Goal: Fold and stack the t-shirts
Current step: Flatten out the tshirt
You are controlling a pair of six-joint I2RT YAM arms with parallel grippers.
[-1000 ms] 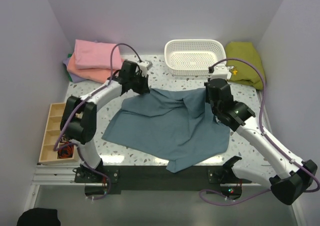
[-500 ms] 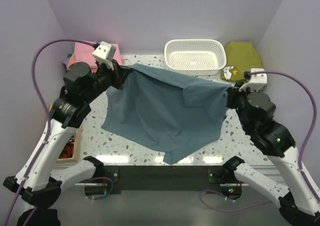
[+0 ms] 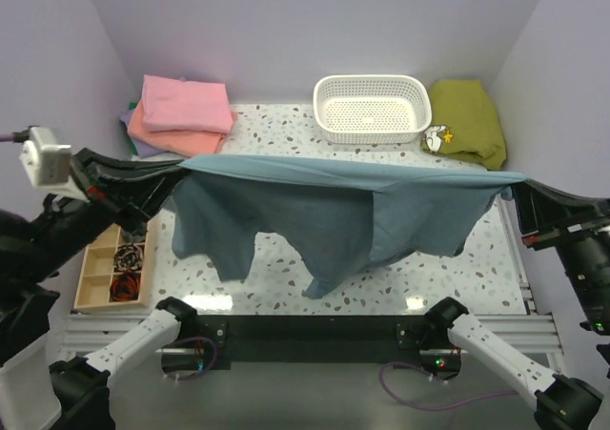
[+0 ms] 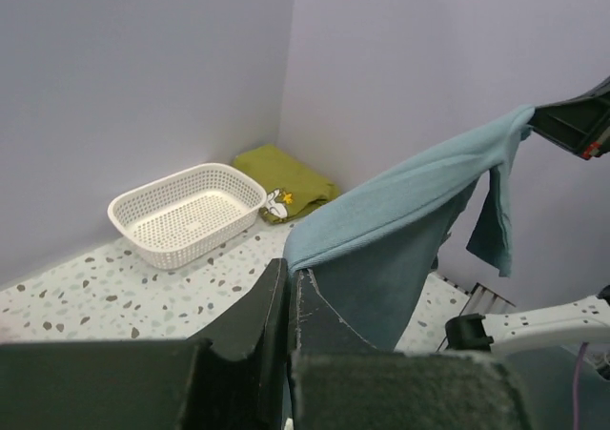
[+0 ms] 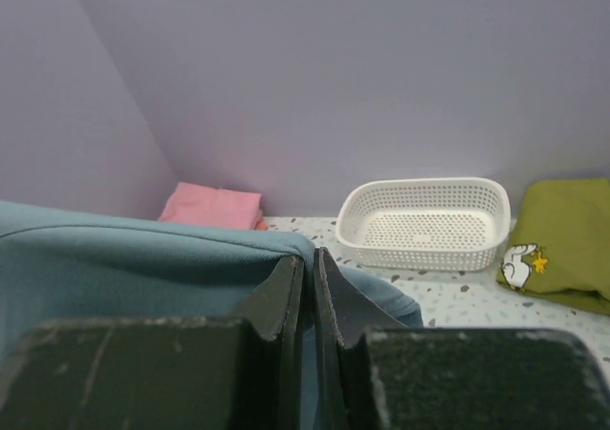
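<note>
Above the table (image 3: 276,130), one blue-grey shirt (image 3: 324,211) hangs stretched between my two grippers, its top edge taut from side to side and its lower folds drooping over the near half. My left gripper (image 3: 174,169) is clamped on the shirt's left end and my right gripper (image 3: 513,184) on its right end, and both sets of jaws are pinched narrow on the cloth.

At the far left corner four folded shirts lie in one stack. The pink shirt (image 3: 186,103) is on top, the salmon shirt (image 3: 172,136) is under it, and the lavender shirt (image 3: 143,147) and the green one at the bottom show only as thin edges. One white basket (image 3: 367,136) sits at the far edge, and one green garment (image 3: 467,120) lies in the far right corner. One wooden tray (image 3: 98,222) stands just off the left edge.

Only the top view takes in the tray and the whole stack. My left wrist view shows the cloth running away to the right gripper, with the basket and green garment beyond. My right wrist view catches the pink shirt, the basket and the garment's duck print.
</note>
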